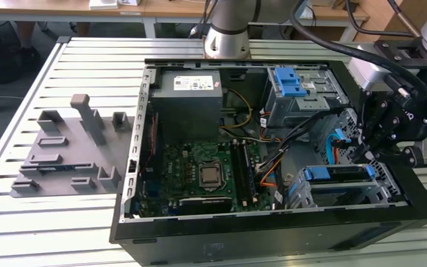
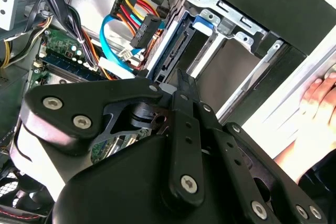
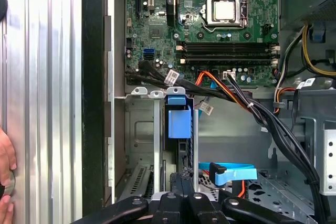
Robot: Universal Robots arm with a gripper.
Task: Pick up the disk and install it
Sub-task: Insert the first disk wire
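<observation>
The claw [image 1: 388, 146] hangs over the exterior view's right side of the open computer case [image 1: 198, 236], just above the drive cage [image 1: 347, 189]. In both wrist views its black fingers [image 3: 181, 182] stand pressed together, with nothing between them. Directly beneath, the disk [image 3: 178, 121] sits on edge in a slot of the cage, its blue carrier frame facing up; in the exterior view it shows as a blue and black strip [image 1: 338, 173]. A light-blue flat cable [image 3: 233, 173] lies just beside the fingers. Past the cage lies the green motherboard [image 1: 206, 172], and the grey power-supply box [image 1: 191, 94] beyond it. A person's hand [image 2: 315, 98] rests on the slatted metal desk [image 1: 58, 222] near the case wall.
</observation>
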